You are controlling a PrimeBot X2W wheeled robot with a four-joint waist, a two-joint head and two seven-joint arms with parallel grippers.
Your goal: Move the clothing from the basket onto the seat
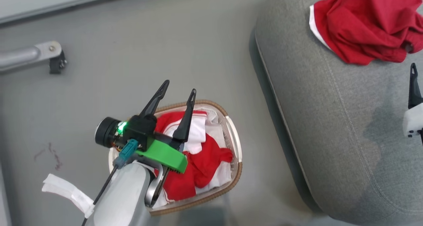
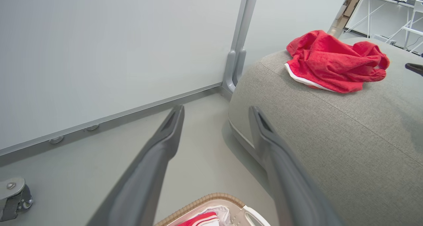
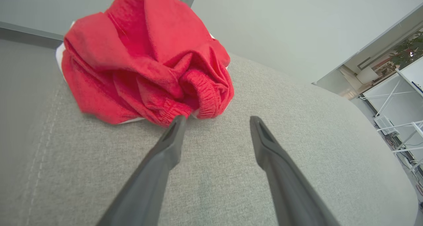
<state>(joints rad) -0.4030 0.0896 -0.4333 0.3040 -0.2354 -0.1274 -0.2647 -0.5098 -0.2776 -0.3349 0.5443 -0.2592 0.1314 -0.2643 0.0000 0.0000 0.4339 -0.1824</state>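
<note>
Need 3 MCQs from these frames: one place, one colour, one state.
1. Where does the garment outside the basket lie?
A) on the floor
B) on the seat
C) in mid-air

2. What colour is the basket's rim?
A) brown
B) blue
C) black

3. What state is the right gripper in?
A) shut on the garment
B) open, holding nothing
C) shut, empty

Answers:
1 B: the garment rests crumpled on the grey cushion.
2 A: a brown woven band runs round the white basket.
3 B: in the right wrist view its fingers stand apart with only seat fabric between them.
</note>
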